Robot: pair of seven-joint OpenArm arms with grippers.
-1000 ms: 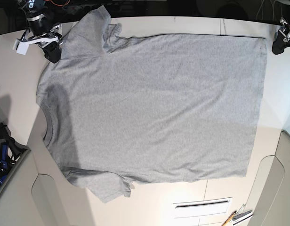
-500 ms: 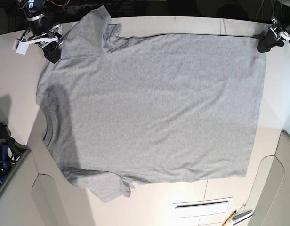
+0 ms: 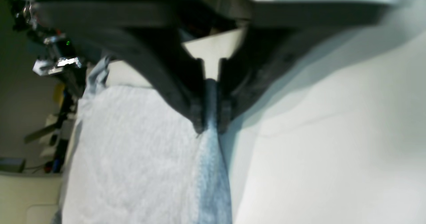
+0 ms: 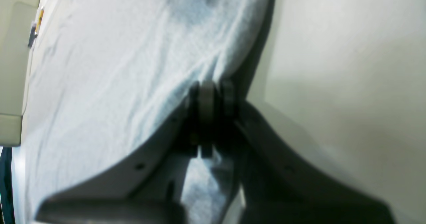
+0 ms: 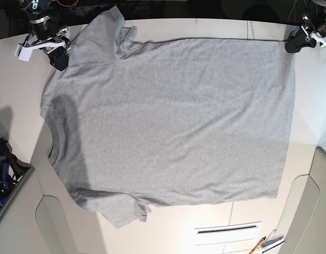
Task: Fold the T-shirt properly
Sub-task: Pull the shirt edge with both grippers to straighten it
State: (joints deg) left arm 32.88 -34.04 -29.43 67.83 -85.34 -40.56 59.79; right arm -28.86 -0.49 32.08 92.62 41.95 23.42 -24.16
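The grey T-shirt (image 5: 173, 121) lies flat on the table, plain side up, with its neck at the left and its hem at the right. My left gripper (image 5: 291, 46) is at the hem's far right corner. In the left wrist view its jaws (image 3: 210, 117) are shut on a raised fold of the T-shirt (image 3: 133, 157). My right gripper (image 5: 60, 61) is at the far left, by the shoulder and sleeve. The right wrist view shows it (image 4: 208, 101) shut on a bunch of the T-shirt (image 4: 100, 67).
The pale table (image 5: 168, 233) has rounded panels at the near corners. A white slotted panel (image 5: 226, 230) and a pencil (image 5: 256, 246) lie near the front edge. Dark and blue gear (image 5: 3, 169) sits off the table's left side.
My left gripper has moved left from beside the table's right edge onto the hem corner and shut on it, drawing that corner slightly inward. The right arm has not moved.
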